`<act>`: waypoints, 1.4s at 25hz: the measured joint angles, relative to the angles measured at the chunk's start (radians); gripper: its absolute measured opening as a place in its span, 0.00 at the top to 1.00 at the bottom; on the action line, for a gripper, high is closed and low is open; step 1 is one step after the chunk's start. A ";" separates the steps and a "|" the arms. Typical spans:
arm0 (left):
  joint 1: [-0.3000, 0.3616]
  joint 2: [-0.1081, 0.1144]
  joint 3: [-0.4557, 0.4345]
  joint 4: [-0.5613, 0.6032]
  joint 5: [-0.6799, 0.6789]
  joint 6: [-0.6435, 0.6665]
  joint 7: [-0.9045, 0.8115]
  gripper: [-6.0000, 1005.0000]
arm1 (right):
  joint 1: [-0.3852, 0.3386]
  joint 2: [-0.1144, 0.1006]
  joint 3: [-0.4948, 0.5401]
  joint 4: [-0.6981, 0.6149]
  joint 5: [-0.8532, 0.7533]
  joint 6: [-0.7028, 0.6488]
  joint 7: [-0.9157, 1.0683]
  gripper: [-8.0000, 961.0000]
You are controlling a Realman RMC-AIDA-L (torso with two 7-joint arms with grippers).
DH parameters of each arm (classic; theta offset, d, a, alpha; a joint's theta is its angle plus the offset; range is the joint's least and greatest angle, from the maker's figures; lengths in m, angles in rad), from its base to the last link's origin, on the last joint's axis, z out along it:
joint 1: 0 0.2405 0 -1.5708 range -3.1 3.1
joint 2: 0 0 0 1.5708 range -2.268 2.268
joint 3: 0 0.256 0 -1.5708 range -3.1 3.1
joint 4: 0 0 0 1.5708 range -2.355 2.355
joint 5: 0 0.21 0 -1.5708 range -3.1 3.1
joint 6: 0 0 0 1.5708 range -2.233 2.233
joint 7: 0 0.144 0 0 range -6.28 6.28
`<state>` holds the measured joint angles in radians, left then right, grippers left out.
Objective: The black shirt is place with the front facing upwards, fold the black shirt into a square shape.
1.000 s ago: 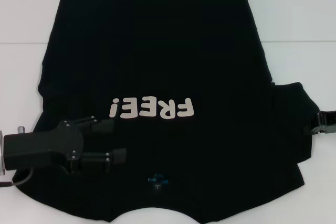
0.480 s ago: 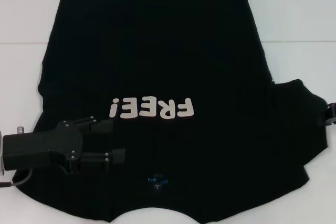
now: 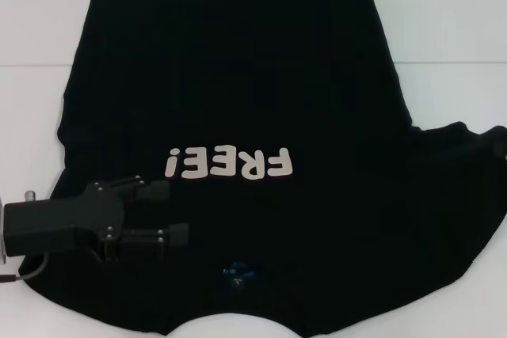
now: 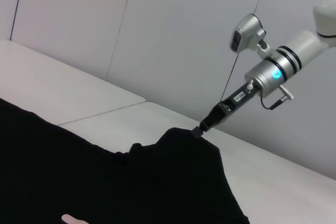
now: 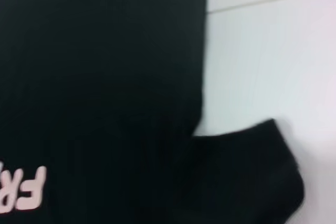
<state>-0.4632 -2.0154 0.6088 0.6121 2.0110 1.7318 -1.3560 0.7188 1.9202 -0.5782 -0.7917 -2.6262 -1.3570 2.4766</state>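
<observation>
The black shirt (image 3: 238,77) lies spread front-up on the white table, its pale "FREE!" lettering (image 3: 230,164) facing up and a small blue neck label (image 3: 236,272) near the front edge. My left gripper (image 3: 170,211) hovers over the shirt's left shoulder area, open with nothing between its fingers. My right gripper is outside the head view. In the left wrist view the right gripper (image 4: 202,128) is shut on the tip of the right sleeve (image 4: 184,150), which it holds raised in a peak. In the head view that sleeve (image 3: 467,164) stretches to the right edge.
The white table (image 3: 444,21) has a seam line across it behind the shirt. Bare table shows to the right of the shirt body (image 5: 262,51) and at the far corners. A white wall stands behind the table in the left wrist view.
My right gripper has moved right and out of the head view, drawing the right sleeve outward with it. The left gripper has not moved.
</observation>
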 joint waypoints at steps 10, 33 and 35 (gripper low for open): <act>0.000 0.000 0.000 0.000 0.000 0.000 -0.002 0.13 | 0.105 0.069 -0.095 0.005 0.006 -0.006 -0.036 0.96; -0.002 -0.002 -0.005 -0.008 -0.014 -0.004 -0.045 0.15 | -0.010 0.088 -0.080 0.129 0.678 -0.120 -0.430 0.70; -0.002 -0.002 -0.014 -0.008 -0.015 -0.007 -0.065 0.15 | -0.044 0.087 -0.077 0.162 0.783 -0.135 -0.530 0.65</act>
<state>-0.4652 -2.0172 0.5948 0.6044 1.9961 1.7244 -1.4206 0.6749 2.0068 -0.6549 -0.6297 -1.8431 -1.4916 1.9468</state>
